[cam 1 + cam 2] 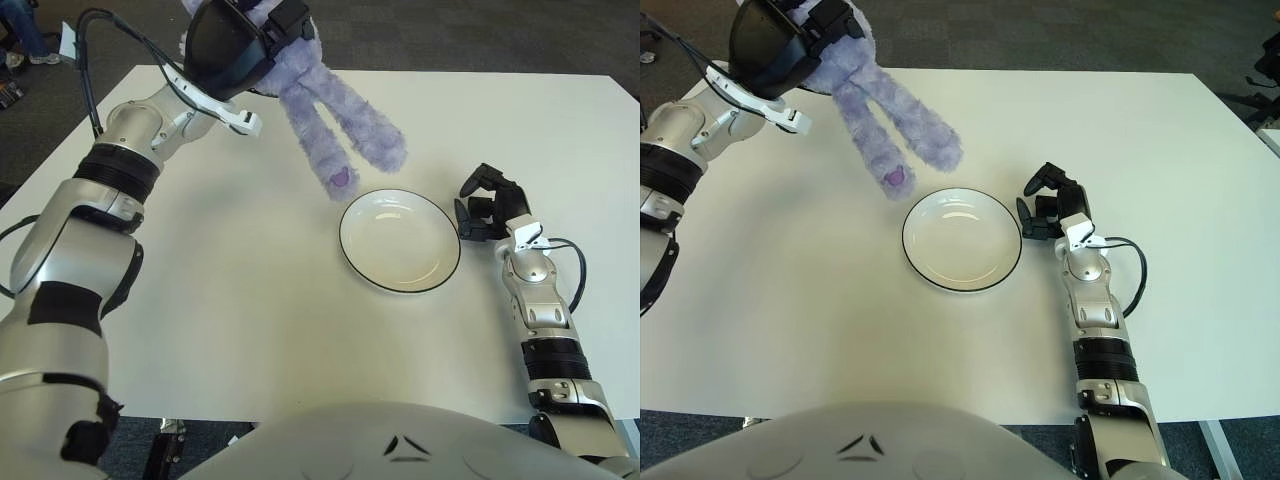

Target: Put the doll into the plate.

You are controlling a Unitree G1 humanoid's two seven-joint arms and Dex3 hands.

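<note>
Left hand (235, 45) gripping purple plush doll (335, 125), fingers clamped on its body, carrying it above desk (250, 300), legs dangling beside white plate (400, 240); transport step in hand; next: shifting rightward over plate, lowering, releasing; right hand (488, 205) idling right of plate, fingers curled.

Table (250, 300) viewed steeply from head height by both eyes, facing 12 o'clock; nearly all shared.

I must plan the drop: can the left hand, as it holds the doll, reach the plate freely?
Probably yes. The left hand holds the doll up left of the plate, with only bare table between. The right hand shows beside the plate's right rim.
</note>
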